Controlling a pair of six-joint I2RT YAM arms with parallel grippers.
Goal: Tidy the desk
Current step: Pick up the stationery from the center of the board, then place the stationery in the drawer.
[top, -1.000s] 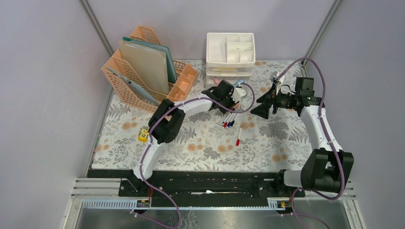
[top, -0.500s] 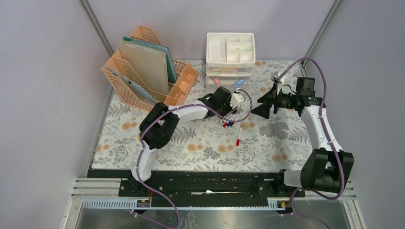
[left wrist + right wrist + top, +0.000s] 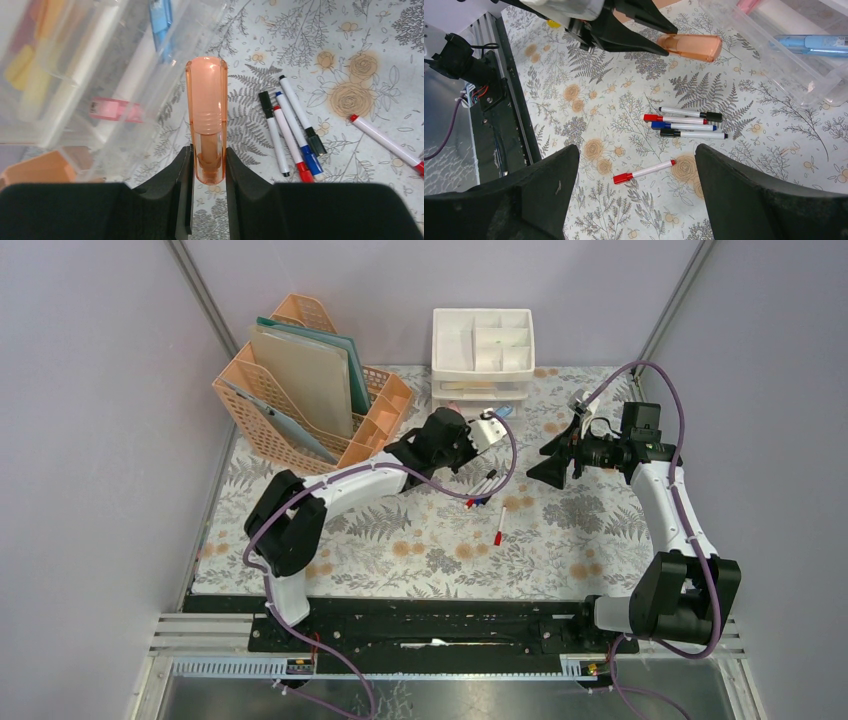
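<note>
L end effector (image 3: 208, 157), pinching orange piece (image 3: 206, 95), has swung from pens (image 3: 289, 131) to drawer unit (image 3: 483, 343), prob stowing; R end effector (image 3: 636, 152) spread

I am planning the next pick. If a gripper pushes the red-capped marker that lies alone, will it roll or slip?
The marker looks round and slim, so a sideways push would probably roll it across the desk. Its smooth barrel may slip unless gripped across the middle. It seems stiff and light, so lifting should be easy.
</note>
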